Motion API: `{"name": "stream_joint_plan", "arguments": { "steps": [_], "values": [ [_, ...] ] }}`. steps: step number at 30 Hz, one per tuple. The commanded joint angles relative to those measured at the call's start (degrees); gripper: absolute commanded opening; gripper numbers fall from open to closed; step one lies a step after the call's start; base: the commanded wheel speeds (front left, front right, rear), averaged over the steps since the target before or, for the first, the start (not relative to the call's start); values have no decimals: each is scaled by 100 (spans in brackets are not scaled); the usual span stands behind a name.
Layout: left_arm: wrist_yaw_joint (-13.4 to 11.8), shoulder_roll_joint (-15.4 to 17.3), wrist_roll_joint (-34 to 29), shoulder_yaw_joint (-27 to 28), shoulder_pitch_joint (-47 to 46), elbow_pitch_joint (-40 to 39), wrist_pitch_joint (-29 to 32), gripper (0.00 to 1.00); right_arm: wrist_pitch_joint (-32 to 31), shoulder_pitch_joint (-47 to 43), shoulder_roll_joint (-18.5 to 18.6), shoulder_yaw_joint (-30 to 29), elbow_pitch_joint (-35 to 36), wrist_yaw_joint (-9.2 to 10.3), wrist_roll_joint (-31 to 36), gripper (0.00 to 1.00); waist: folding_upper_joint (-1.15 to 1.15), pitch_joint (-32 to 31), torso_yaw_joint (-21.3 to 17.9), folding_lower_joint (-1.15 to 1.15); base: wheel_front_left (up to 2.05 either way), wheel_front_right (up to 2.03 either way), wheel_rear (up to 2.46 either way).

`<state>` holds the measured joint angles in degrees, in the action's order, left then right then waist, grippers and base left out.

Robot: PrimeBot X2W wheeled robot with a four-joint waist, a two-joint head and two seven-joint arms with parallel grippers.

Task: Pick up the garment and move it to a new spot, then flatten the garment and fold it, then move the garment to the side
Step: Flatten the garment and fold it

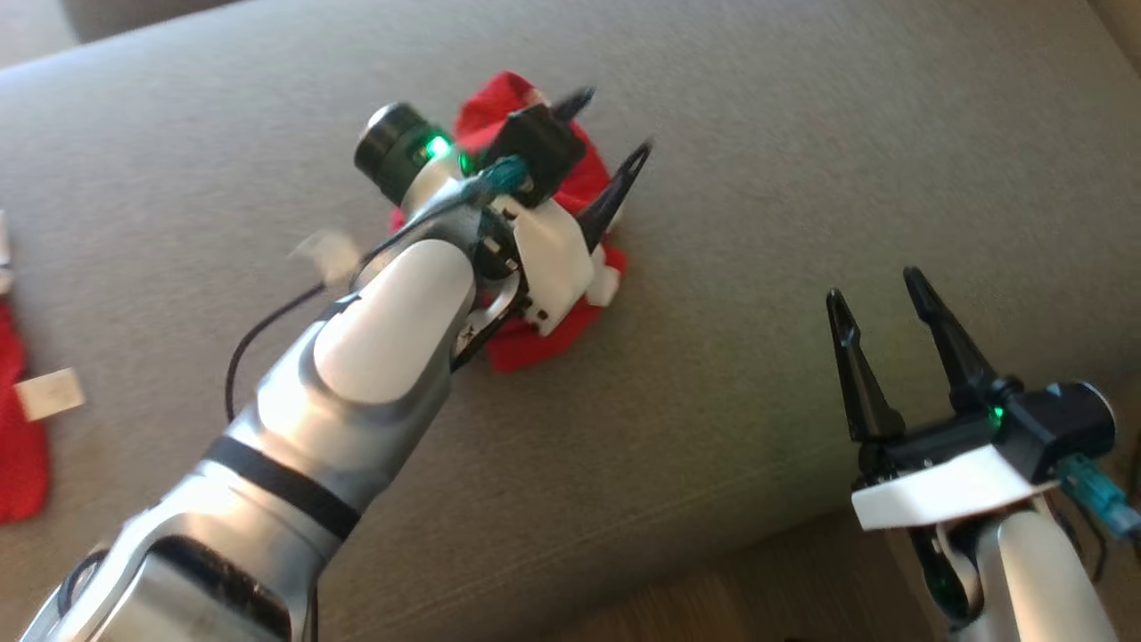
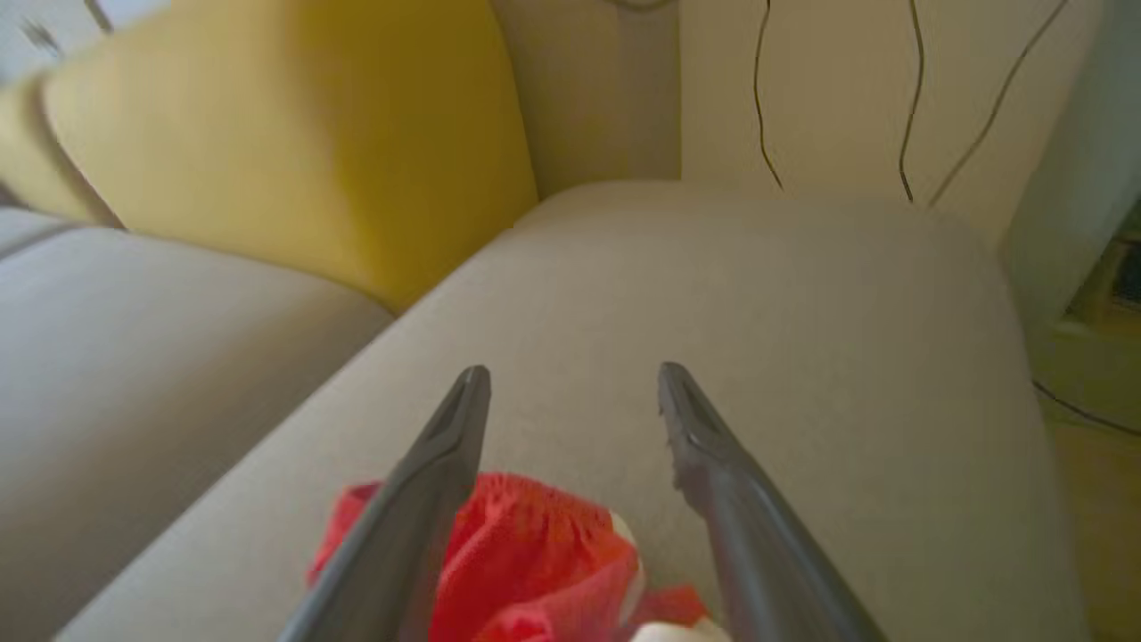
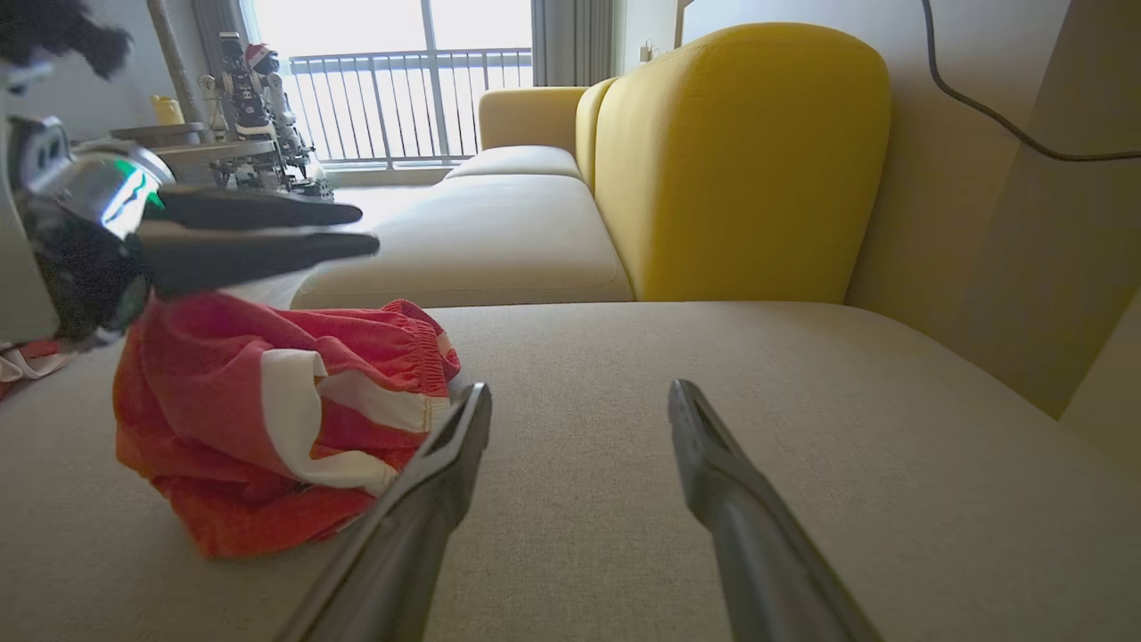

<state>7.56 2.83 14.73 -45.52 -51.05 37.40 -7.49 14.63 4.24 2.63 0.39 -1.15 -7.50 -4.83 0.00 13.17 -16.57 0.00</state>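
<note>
A crumpled red garment [image 1: 535,343] with white stripes lies in a heap on the grey sofa seat [image 1: 758,178]. My left gripper [image 1: 615,129] hovers just above it, open, with nothing between its fingers. In the left wrist view the garment [image 2: 535,553] sits low between the bases of the open left gripper [image 2: 572,373]. My right gripper [image 1: 874,287] stands open to the right of the heap, near the seat's front edge. From the right wrist, the garment [image 3: 267,419] is left of the open right gripper [image 3: 579,390], and the left gripper [image 3: 361,229] hangs over the heap's top.
Another red cloth [image 1: 18,428] with a white label [image 1: 49,392] lies at the seat's left edge. A yellow back cushion [image 3: 740,160] stands behind the seat. Wooden floor [image 1: 713,597] shows past the seat's front edge. Cables [image 2: 762,107] hang down the wall.
</note>
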Motion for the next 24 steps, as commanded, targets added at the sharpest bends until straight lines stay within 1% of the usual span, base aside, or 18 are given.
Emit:
{"name": "stream_joint_plan", "arguments": {
  "steps": [1,4,6,9,15,16,17,19,22,23,24],
  "values": [
    [-9,50,238,-69,-242,232,409,100,37,221,25,152,200,1,-90,100,0,252,-282,0,0,0,0],
    [-9,27,485,-190,-539,774,913,100,37,258,25,191,165,1,-260,100,0,346,-392,0,0,0,0],
    [-23,17,484,-300,-681,1038,1122,100,37,257,25,224,150,1,-350,100,0,393,-422,0,0,0,0],
    [-85,10,429,-464,-826,1335,1247,100,37,259,25,308,132,1,-429,100,0,451,-470,0,0,0,0],
    [-59,7,492,-796,-891,1575,1404,100,37,306,25,318,133,1,-494,100,0,505,-486,0,0,0,0],
    [-48,7,533,-865,-880,1624,1488,90,37,314,25,305,136,1,-500,100,0,507,-472,0,0,0,0],
    [-36,6,600,-938,-857,1661,1604,42,37,320,25,287,141,1,-509,100,0,506,-453,0,0,0,0],
    [-21,6,719,-1085,-852,1663,1743,0,37,329,25,251,140,1,-530,100,0,506,-400,0,0,0,0],
    [-13,6,799,-1229,-912,1661,1678,0,37,353,25,249,133,1,-562,100,0,486,-324,0,0,0,0],
    [-12,6,880,-1202,-929,1662,1421,0,37,369,25,258,128,1,-577,100,0,439,-285,0,0,0,0],
    [-12,6,922,-1182,-921,1669,1294,0,37,372,25,266,121,1,-580,100,0,406,-272,0,0,0,0]
  ]
}}
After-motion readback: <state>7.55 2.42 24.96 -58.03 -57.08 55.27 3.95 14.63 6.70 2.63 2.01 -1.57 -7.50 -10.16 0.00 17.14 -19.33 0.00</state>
